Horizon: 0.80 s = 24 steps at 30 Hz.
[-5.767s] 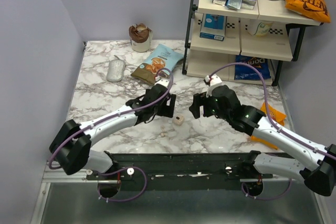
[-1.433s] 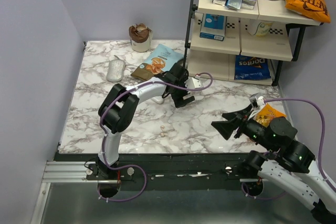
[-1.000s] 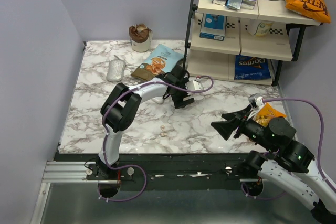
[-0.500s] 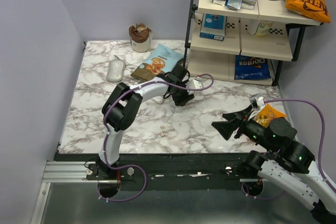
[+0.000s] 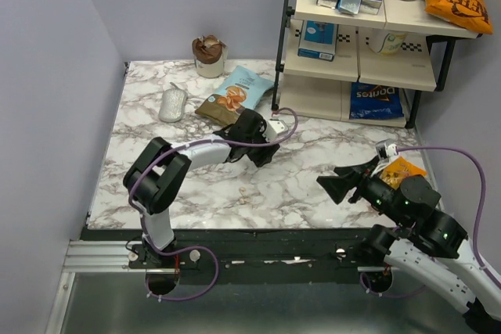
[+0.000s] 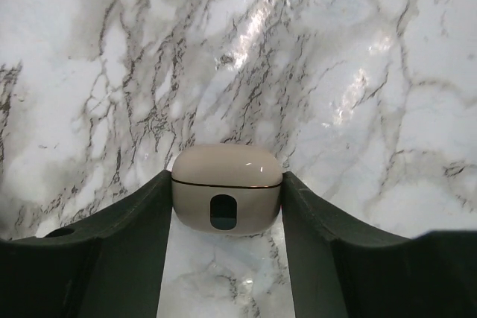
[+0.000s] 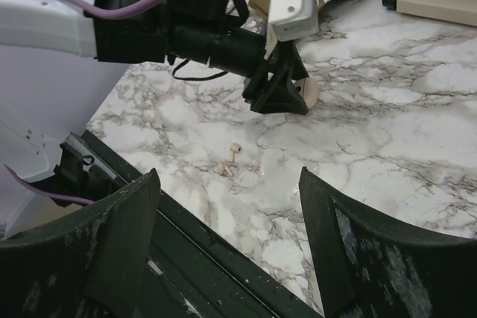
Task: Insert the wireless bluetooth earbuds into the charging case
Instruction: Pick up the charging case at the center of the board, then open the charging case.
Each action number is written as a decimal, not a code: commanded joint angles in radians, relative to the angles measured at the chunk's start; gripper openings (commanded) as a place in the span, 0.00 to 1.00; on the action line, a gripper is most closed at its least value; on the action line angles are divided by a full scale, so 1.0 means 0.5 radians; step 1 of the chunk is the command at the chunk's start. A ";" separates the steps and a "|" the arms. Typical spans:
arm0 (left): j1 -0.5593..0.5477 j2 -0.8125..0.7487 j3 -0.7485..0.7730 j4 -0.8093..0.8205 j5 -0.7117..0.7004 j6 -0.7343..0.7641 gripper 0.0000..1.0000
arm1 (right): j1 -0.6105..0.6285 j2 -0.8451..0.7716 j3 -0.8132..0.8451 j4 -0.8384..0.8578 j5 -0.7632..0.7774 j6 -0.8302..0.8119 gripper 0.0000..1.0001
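The charging case (image 6: 226, 188), a small whitish pebble with its lid down and a dark slot facing me, sits on the marble between my left fingers (image 6: 127, 229), which press both its sides. My left gripper (image 5: 262, 152) is low on the table's middle. From the right wrist view the case (image 7: 309, 93) peeks out behind that gripper. Two wireless bluetooth earbuds (image 7: 235, 150) lie loose on the marble near the front edge (image 5: 246, 192), apart from both grippers. My right gripper (image 5: 338, 185) hovers open at the front right, and in its own view (image 7: 228, 175) nothing is between its fingers.
A shelf rack (image 5: 360, 44) with boxes and snack bags stands at the back right. Snack bags (image 5: 239, 91), a grey oval object (image 5: 172, 104) and a brown-topped cup (image 5: 209, 55) lie at the back. An orange packet (image 5: 403, 170) is beside my right arm. The black rail (image 5: 266, 244) bounds the front.
My left arm swung lower and toward the middle with the gripper shifting slightly farther back, then the left gripper closed onto the charging case. The right arm rose and moved to the right.
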 commanded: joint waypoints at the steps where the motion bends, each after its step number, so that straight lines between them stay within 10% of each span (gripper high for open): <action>1: -0.017 -0.296 -0.364 0.738 -0.079 -0.394 0.00 | 0.010 0.081 -0.009 0.037 0.123 0.029 0.83; 8: -0.327 -0.754 -1.074 1.800 -0.193 -0.382 0.00 | 0.013 0.510 0.151 -0.056 0.086 -0.033 0.86; 24: -0.904 -1.257 -1.449 1.945 -0.674 -0.039 0.00 | 0.010 1.035 0.218 0.230 -0.322 -0.110 0.91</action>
